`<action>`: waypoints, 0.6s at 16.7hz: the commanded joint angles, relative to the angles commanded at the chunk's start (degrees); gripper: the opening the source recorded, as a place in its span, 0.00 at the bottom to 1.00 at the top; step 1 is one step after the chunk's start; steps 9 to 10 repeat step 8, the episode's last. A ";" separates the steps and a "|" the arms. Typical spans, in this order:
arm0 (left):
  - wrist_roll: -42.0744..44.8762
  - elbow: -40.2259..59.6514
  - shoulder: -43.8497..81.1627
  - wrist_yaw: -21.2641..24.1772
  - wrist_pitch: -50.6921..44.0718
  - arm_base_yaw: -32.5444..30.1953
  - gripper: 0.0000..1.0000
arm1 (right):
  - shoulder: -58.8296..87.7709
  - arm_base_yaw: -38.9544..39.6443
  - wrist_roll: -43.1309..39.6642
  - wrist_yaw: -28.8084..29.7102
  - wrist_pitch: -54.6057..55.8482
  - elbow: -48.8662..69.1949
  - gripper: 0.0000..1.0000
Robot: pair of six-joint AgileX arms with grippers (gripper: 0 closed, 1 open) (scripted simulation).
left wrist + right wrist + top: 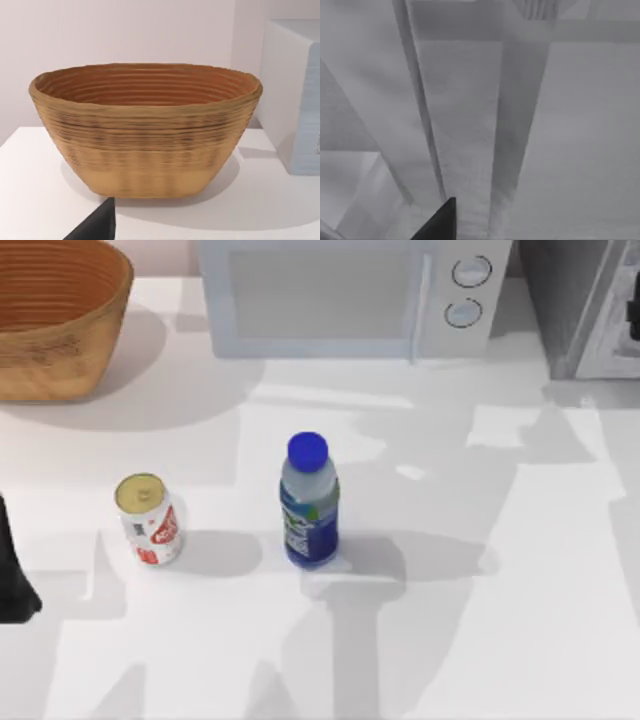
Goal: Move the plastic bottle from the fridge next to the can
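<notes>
The plastic bottle (309, 502), clear with a blue cap and blue-green label, stands upright on the white table near the middle. The can (150, 519), white and red with a gold top, stands upright to its left, a clear gap between them. The grey fridge (565, 300) stands at the back right corner, its pale door panel (612, 335) angled outward. A dark bit of my right arm (634, 320) shows at the right edge by that door; the right wrist view looks closely at the grey fridge (470, 125) panels, one dark fingertip (440, 222) showing. My left arm (10, 580) is parked at the left edge.
A woven basket (55, 325) sits at the back left, seen close in the left wrist view as the basket (145, 130). A white microwave (340, 295) with two round knobs stands at the back centre. Bare table (480, 620) lies in front and to the right of the bottle.
</notes>
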 joint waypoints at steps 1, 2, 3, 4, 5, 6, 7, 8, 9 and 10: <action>0.00 0.00 0.00 0.00 0.00 0.00 1.00 | 2.17 0.02 0.01 0.05 -0.57 2.76 1.00; 0.00 0.00 0.00 0.00 0.00 0.00 1.00 | 4.26 0.03 0.02 0.11 -1.15 5.46 1.00; 0.00 0.00 0.00 0.00 0.00 0.00 1.00 | 6.21 0.03 0.03 0.17 -1.70 7.98 1.00; 0.00 0.00 0.00 0.00 0.00 0.00 1.00 | 7.93 0.02 0.04 0.24 -2.19 10.21 1.00; 0.00 0.00 0.00 0.00 0.00 0.00 1.00 | 9.34 0.01 0.05 0.31 -2.60 12.05 1.00; 0.00 0.00 0.00 0.00 0.00 0.00 1.00 | 10.37 0.01 0.06 0.36 -2.90 13.38 1.00; 0.00 0.00 0.00 0.00 0.00 0.00 1.00 | 10.95 0.00 0.06 0.38 -3.07 14.11 1.00; 0.00 0.00 0.00 0.00 0.00 0.00 1.00 | 11.06 0.01 0.06 0.39 -3.10 14.24 1.00; 0.00 0.00 0.00 0.00 0.00 0.00 1.00 | 11.06 0.01 0.06 0.39 -3.10 14.24 1.00; 0.00 0.00 0.00 0.00 0.00 0.00 1.00 | 11.06 0.01 0.06 0.39 -3.10 14.24 1.00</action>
